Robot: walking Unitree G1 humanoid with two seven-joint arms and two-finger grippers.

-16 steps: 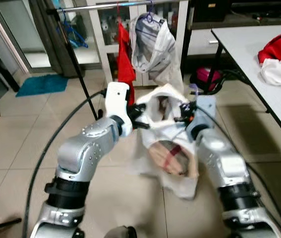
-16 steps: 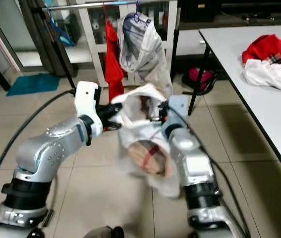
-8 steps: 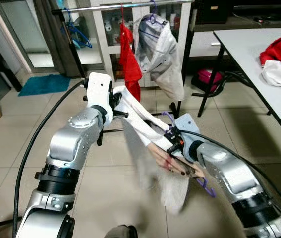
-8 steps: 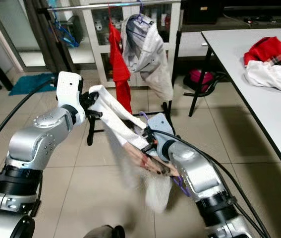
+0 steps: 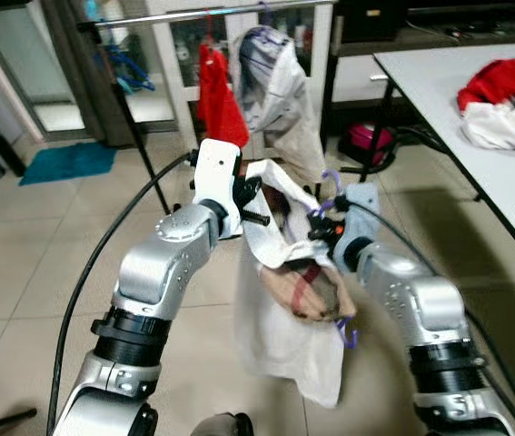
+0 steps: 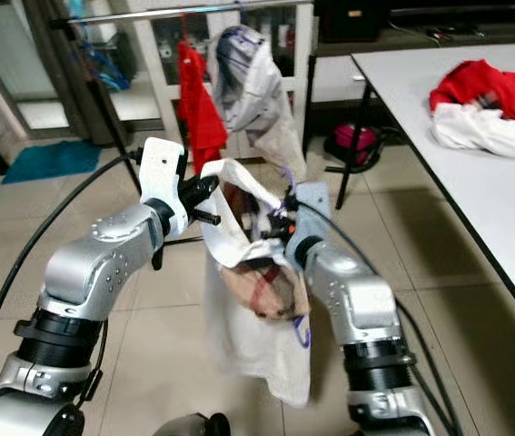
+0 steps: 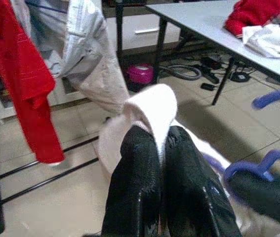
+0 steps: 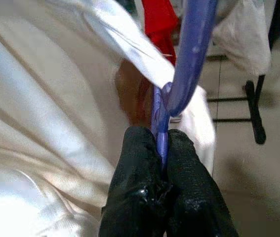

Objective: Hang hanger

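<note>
1. Now the left gripper (image 7: 154,148) is raised in front of the robot, and its two black fingers (image 7: 135,187) are clenched on a fold of the white garment (image 5: 280,336), at the collar edge.
2. Right gripper (image 8: 162,148) is close beside it, a bit lower, w/ fingers pinched tight on the purple hanger (image 8: 189,54) at its thin neck, just under the hook.
3. The hanger sits partly inside the white garment; its hook (image 5: 330,186) sticks up above the right gripper, and one purple end (image 5: 348,336) comes out lower, near the right forearm.
4. The garment hangs down between the two arms toward the tiled floor (image 5: 21,272); its inside shows a beige lining w/ red stripes (image 5: 307,291).
5. Behind the arms stands a clothes rack w/ a metal rail (image 5: 175,16). On it hang a red garment (image 5: 219,100) and a light grey-white shirt (image 5: 280,91), touching side by side.
6. Blue hangers (image 5: 130,73) are on the rail more to the robot's left.
7. At the robot's right is a white table (image 6: 475,191) w/ red and white clothes (image 6: 484,104) piled on it.
8. A pink object (image 6: 359,141) lies on the floor under the table, and a blue mat (image 5: 66,159) lies far at the left.
</note>
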